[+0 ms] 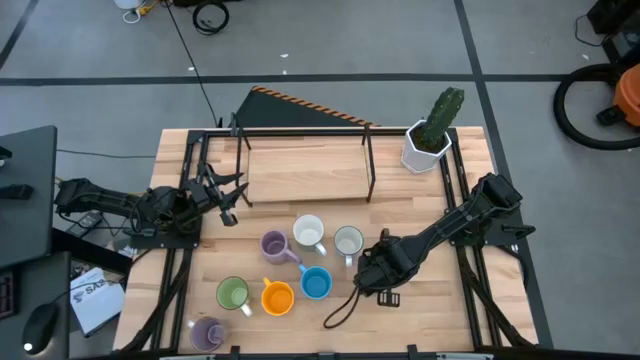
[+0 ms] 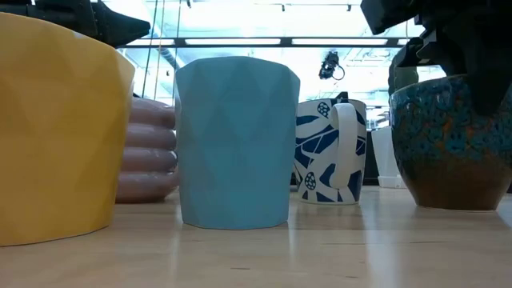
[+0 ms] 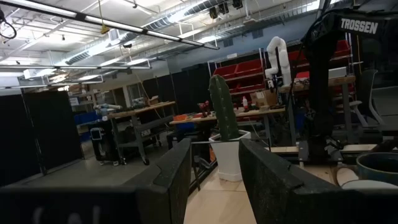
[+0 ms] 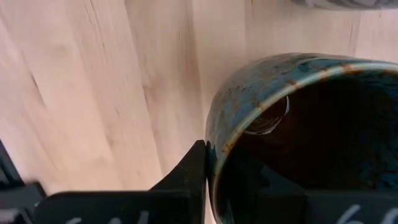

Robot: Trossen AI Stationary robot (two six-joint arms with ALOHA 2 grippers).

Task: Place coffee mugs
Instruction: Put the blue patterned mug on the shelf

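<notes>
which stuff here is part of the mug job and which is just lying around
Part of the job: purple mugs, white mugs, blue mug, orange mug, green mug, dark brown mug pinched at its rim by the right tool.

Lying about: cactus pot, wooden shelf.

Left wrist view. Two dark fingers (image 3: pixel 180 180) of the left gripper (image 3: pixel 214 180) fill the lower part, standing apart with nothing between them. Through the gap: pale wooden tabletop (image 3: pixel 214 208) and a white pot (image 3: pixel 229 163) holding a tall green cactus (image 3: pixel 222 107), upright. Beside it, a thin dark metal rail (image 3: pixel 208 142) of a rack. Near the edge, the rims of two mugs: a dark bluish mug (image 3: pixel 376 167) and a pale mug (image 3: pixel 370 185) just in front of it, both cut off. Behind them a dark robot arm (image 3: pixel 323 81) marked TROSSEN. Beyond: workshop room, workbenches (image 3: pixel 143 112), red bins (image 3: pixel 249 68), ceiling lights (image 3: pixel 93 22).
</notes>
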